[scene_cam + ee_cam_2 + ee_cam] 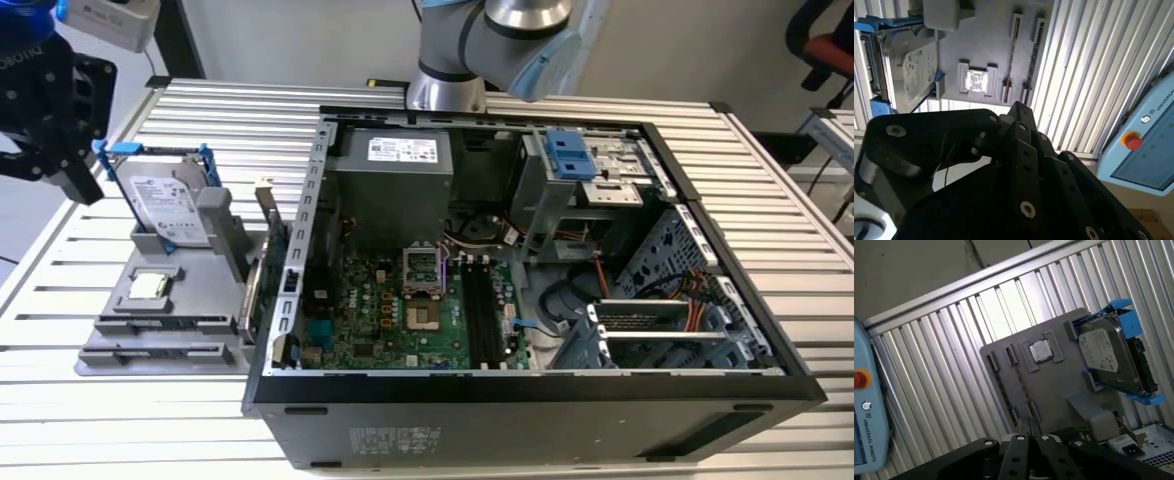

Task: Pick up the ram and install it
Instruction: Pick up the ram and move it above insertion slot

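The ram [1010, 60] is a thin dark stick standing on edge between clips on the grey holder plate [979, 45]; it is also seen as a dark line [1021, 382] in the first wrist view. My black gripper [80, 185] hangs above the holder [100, 330] at the exterior view's left. Its fingertips [1016, 111] meet with nothing between them, well above the ram. The open computer case [534, 385] shows a green motherboard with black memory slots [481, 310].
A silver hard drive in a blue frame [167, 210] stands at the holder's back, with a square processor [147, 288] in front of it. A green expansion card [263, 265] stands beside the case. A pendant with a red button [1132, 141] lies off the slatted table.
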